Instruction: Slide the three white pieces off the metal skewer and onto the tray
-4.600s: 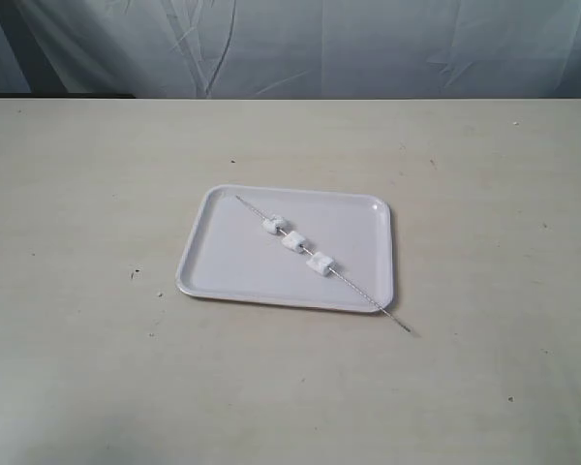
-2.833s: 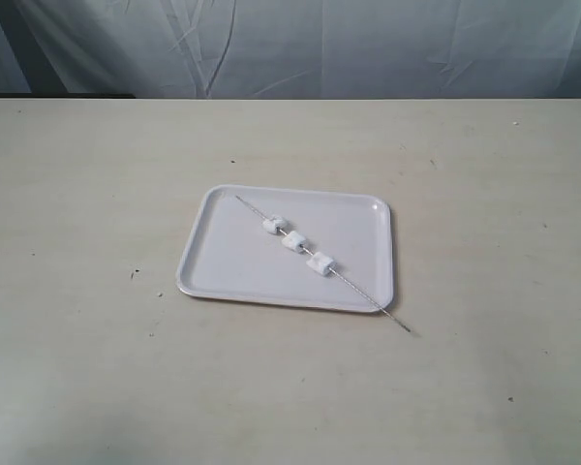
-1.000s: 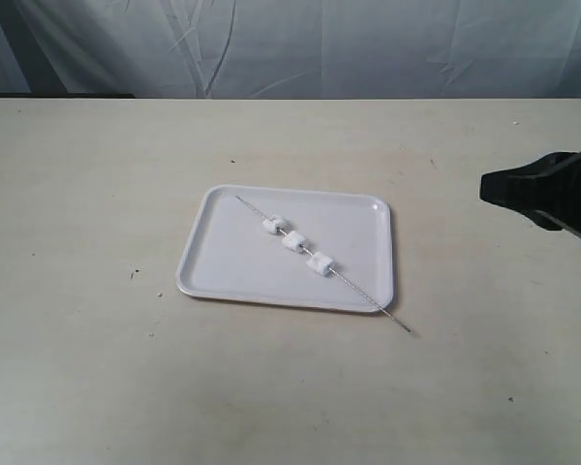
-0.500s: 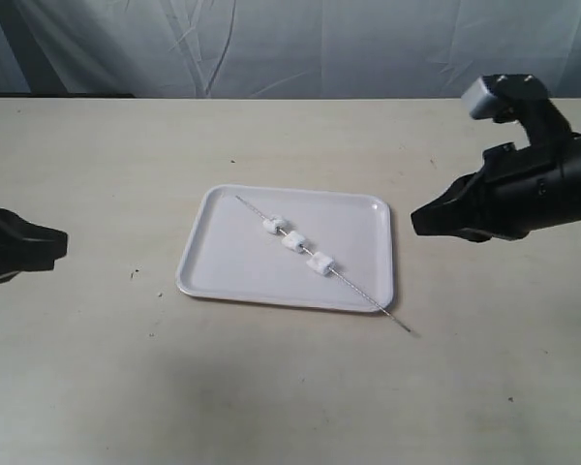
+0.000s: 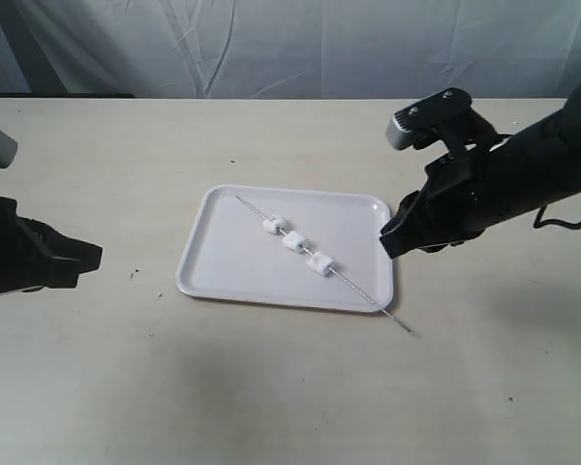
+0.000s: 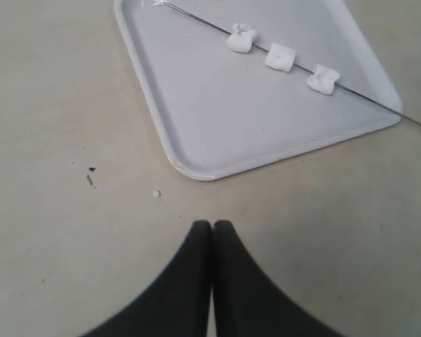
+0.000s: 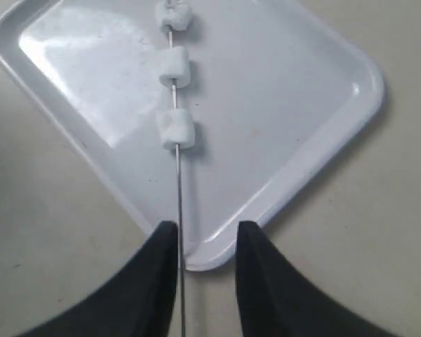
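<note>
On the counter (image 5: 271,387), centre: white rectangular tray (image 5: 230,260) with a low rim and rounded corners. The metal skewer (image 5: 359,289) lies diagonally across it, from the 11 o'clock corner to the 5 o'clock corner. Its 5 o'clock end overhangs the rim and reaches the counter. The three white pieces (image 5: 293,243) are threaded on the skewer near the tray's middle. They sit in a row with small gaps between them, resting on the tray floor.

The right claw (image 5: 391,241) is at the tray's 3 o'clock edge, over the rim. In the right wrist view its fingers (image 7: 161,260) are spread and frame a corner of the tray. The skewer's bare length runs into the gap, just beside one finger; whether it touches that finger cannot be told.

The left claw (image 5: 90,257) hangs over bare counter at the tray's 9 o'clock, well apart from it. In the left wrist view its fingers (image 6: 196,260) are pressed together, tips pointed toward the tray's near corner.
</note>
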You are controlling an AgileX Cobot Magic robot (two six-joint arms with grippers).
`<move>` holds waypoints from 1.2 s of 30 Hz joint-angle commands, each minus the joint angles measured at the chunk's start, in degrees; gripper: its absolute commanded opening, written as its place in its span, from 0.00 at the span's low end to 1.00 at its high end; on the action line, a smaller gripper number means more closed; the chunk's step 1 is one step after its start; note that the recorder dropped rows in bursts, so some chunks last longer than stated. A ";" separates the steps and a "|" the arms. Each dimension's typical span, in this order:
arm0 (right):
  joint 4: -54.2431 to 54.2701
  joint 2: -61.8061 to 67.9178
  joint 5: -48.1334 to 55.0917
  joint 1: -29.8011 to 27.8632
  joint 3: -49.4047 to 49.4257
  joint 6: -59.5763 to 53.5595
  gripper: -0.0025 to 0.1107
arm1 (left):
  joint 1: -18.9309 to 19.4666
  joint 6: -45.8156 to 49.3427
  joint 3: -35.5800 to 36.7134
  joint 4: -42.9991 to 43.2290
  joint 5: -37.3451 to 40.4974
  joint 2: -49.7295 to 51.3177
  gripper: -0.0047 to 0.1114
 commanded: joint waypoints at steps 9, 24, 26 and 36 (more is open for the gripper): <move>-9.11 11.71 -1.17 6.80 -3.46 3.58 0.26 | -0.42 5.30 -0.77 -4.24 3.36 2.13 0.04; -9.10 18.57 -3.47 6.80 -6.18 3.58 0.30 | -0.42 5.86 -0.90 -5.12 3.96 2.13 0.04; -8.87 19.63 -3.87 6.80 -6.18 3.58 0.30 | -0.42 5.86 -0.90 -5.12 3.96 2.13 0.04; -8.62 23.56 -3.97 6.80 -6.18 3.44 0.25 | -0.42 5.86 -0.90 -5.53 3.75 2.13 0.04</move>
